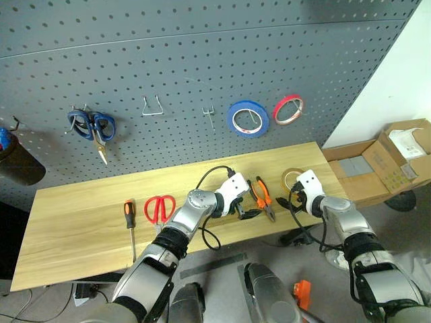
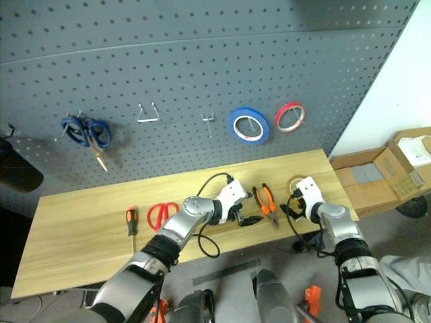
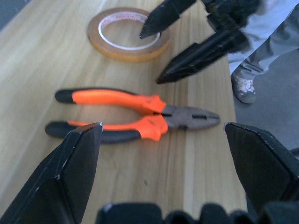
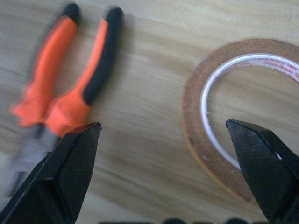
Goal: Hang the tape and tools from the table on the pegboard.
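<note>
Tape: tan roll, flat on the table near its right end, beside the pliers. Judged light, stiff, smooth-sided; best taken across the ring wall through the hollow centre. Pliers: judged heavier, rigid; rubbery handles offered the surer hold. Left gripper was set wide open before the pliers, right gripper wide open before the tape; nothing was held.

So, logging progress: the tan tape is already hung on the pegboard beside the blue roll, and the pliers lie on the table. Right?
Not quite. The tan tape lies on the table, near the pliers, as the left eye view shows. The pegboard carries the blue roll.
</note>
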